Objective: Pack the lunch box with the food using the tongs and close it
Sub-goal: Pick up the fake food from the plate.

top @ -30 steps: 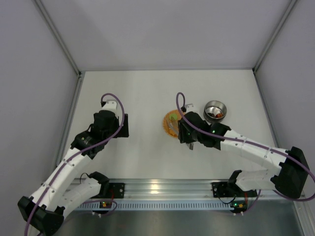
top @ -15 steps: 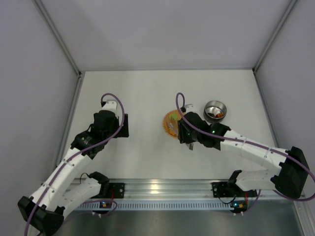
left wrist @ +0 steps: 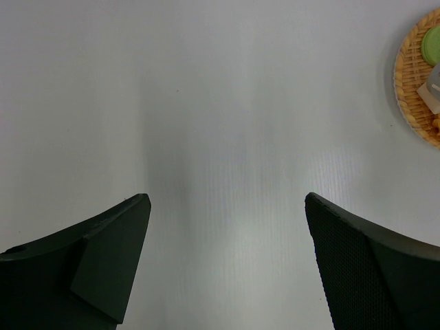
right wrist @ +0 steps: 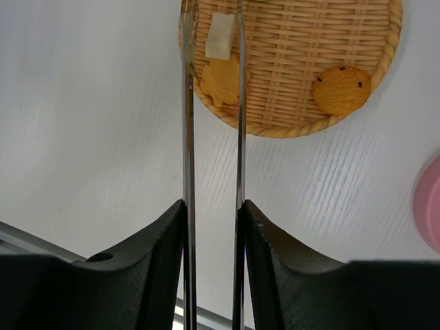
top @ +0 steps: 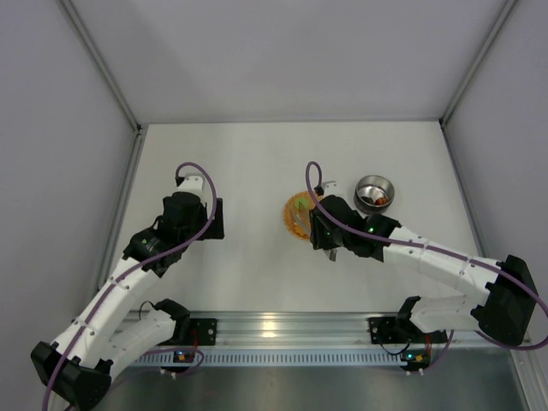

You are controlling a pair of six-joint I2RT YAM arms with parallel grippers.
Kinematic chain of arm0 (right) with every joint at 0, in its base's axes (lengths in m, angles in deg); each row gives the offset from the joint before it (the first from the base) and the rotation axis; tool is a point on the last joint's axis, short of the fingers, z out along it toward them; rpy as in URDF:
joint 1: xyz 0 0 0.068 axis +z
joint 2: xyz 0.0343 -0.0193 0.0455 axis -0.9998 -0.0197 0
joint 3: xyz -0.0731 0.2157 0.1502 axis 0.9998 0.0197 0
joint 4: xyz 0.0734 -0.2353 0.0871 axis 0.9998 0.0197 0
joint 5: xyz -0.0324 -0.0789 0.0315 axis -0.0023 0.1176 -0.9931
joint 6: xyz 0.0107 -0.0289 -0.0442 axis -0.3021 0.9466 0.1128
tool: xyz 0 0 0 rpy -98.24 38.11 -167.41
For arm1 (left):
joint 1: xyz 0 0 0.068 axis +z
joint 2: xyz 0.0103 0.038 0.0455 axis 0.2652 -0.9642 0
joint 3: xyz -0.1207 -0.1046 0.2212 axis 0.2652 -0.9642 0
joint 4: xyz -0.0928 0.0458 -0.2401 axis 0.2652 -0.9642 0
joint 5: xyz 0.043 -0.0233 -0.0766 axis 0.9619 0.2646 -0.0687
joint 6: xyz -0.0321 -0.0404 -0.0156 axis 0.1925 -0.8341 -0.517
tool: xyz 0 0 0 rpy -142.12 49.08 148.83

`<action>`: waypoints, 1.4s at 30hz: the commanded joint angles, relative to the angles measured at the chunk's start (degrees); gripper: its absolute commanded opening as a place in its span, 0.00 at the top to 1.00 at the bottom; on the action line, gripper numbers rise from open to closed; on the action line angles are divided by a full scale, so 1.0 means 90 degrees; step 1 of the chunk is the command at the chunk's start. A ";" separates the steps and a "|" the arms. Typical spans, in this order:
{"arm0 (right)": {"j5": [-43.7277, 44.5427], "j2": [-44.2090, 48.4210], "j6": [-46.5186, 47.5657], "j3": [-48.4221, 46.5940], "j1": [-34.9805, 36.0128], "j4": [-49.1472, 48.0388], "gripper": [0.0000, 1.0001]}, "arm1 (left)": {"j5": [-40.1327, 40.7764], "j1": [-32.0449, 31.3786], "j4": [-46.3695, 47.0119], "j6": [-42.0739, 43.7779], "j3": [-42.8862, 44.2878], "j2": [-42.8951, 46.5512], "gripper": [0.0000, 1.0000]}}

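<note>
- The left gripper (left wrist: 225, 206) is held wide open above the bare table (left wrist: 220, 103); nothing is gripped.
- The right gripper (right wrist: 213, 213) is partly closed, its fingers (right wrist: 161, 237) clamped on both arms of the tongs (right wrist: 187, 137).
- The tong arms are extended over the woven plate (right wrist: 289, 127), with a white piece (right wrist: 221, 34) and an orange piece (right wrist: 220, 81) lying between them.
- The lunch box (top: 364, 188) is set uncovered, right of the plate and well apart from the fingers.
</note>
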 commanded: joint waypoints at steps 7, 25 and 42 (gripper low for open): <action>0.0106 -0.0020 -0.0067 0.0072 0.0171 -0.0207 0.63 | 0.0041 -0.0027 0.0125 -0.0031 -0.0058 -0.0013 0.01; 0.0125 -0.0050 -0.0038 0.0053 0.0211 -0.0177 0.71 | 0.0041 -0.0037 0.0134 -0.0040 -0.0058 -0.0022 0.01; 0.1315 0.0702 0.0069 -0.0572 0.0152 0.0750 0.78 | 0.0021 -0.0027 0.0135 -0.0040 -0.0058 -0.0032 0.01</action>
